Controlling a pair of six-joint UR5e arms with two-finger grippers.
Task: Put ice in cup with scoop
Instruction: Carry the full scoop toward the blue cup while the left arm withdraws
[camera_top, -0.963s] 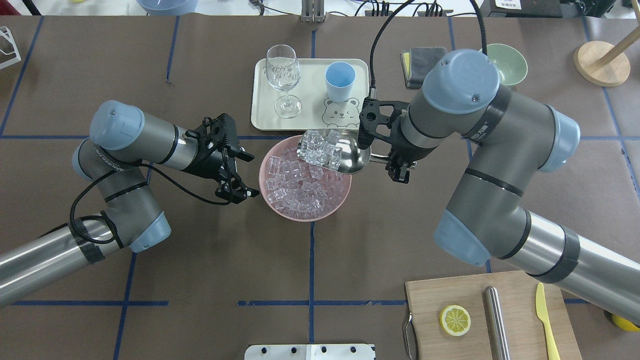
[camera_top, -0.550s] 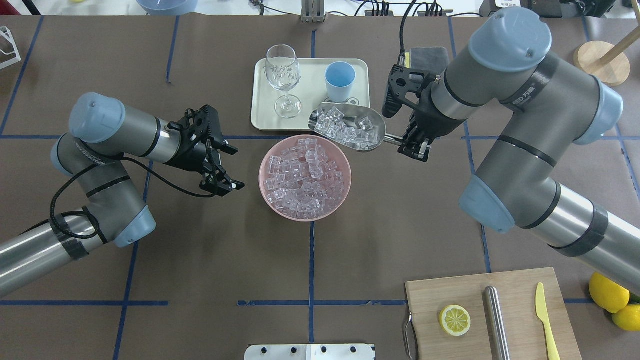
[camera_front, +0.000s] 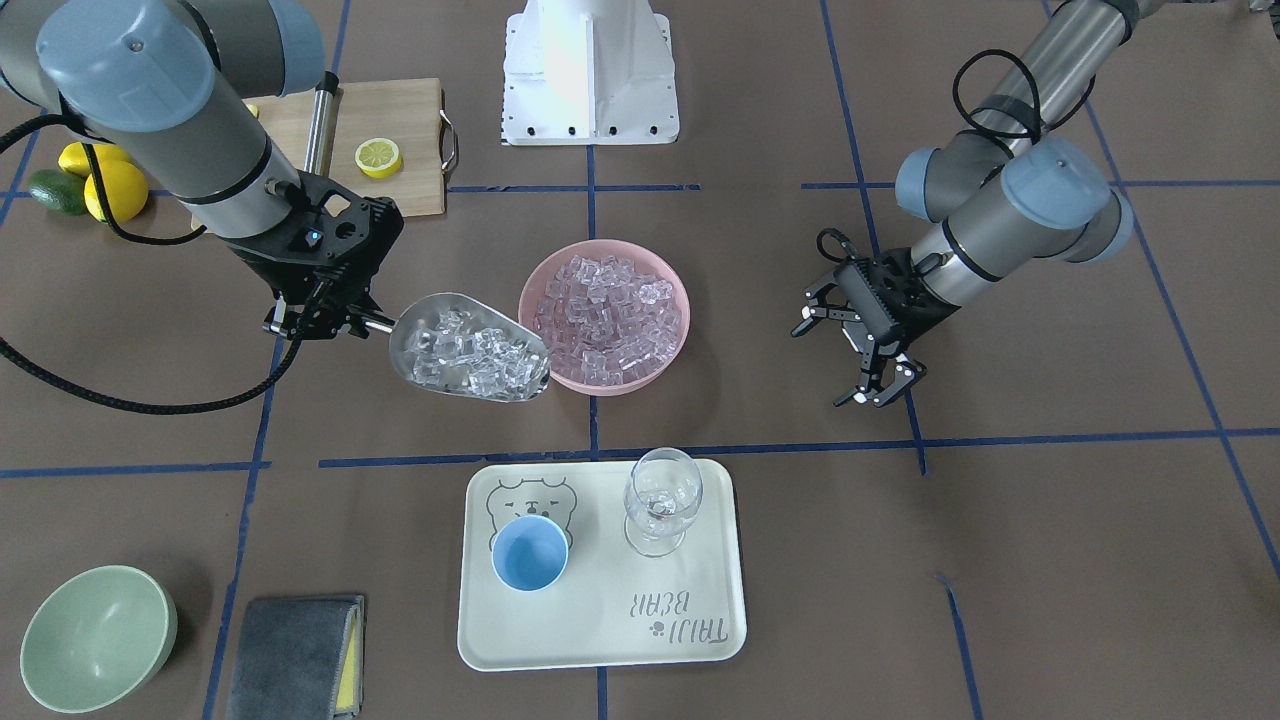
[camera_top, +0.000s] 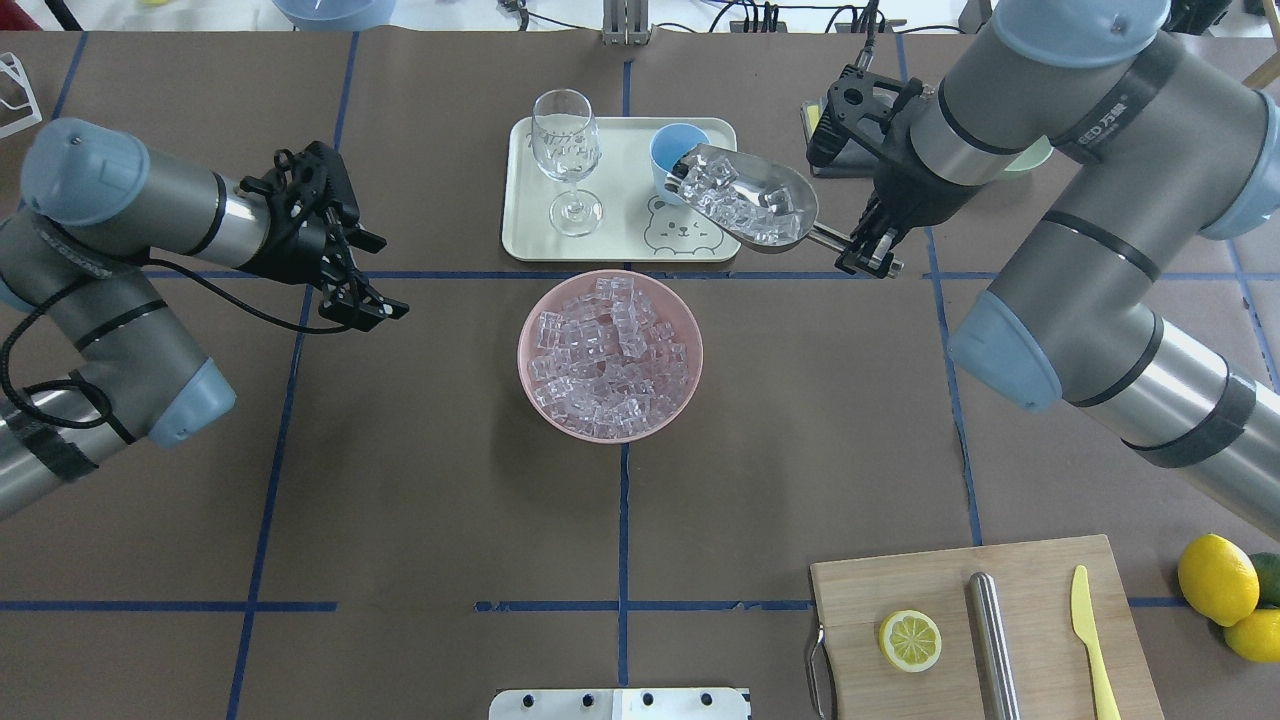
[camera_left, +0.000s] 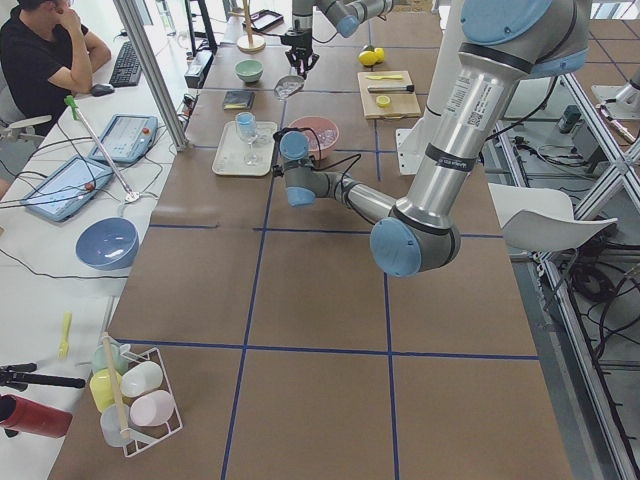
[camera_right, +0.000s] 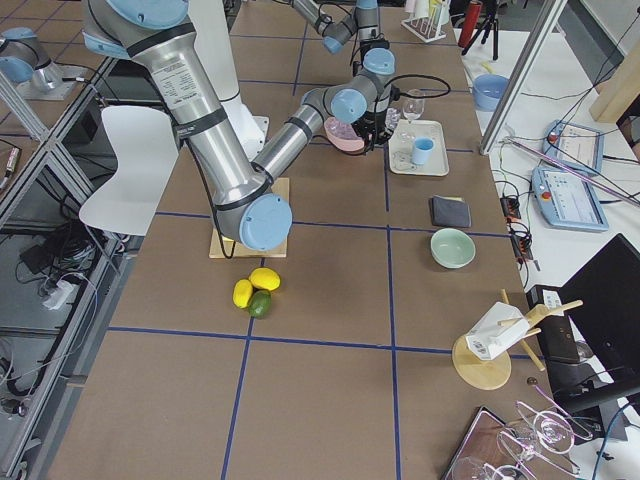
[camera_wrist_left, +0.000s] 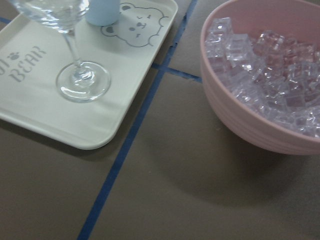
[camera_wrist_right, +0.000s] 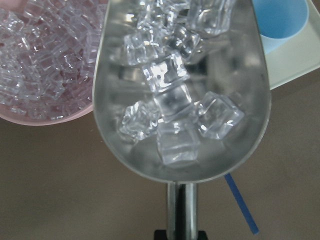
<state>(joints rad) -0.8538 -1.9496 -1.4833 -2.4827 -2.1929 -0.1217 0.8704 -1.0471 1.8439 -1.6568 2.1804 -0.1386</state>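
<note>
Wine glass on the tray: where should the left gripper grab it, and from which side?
I'd take the wine glass by its thin stem, between bowl and foot, coming in level from the robot's left. It stands upright; the cup and loaded scoop crowd its other side. The left gripper is open and empty.

Left arm (camera_top: 150, 205) and right arm (camera_top: 1100, 105): silver-grey tubes, pale-blue joint caps (camera_top: 75, 170), black bands; black cables (camera_front: 150, 409) loop alongside.

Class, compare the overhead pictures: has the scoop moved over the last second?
Yes. The scoop has left the pink bowl and now hangs beside it, still short of the cup.
</note>
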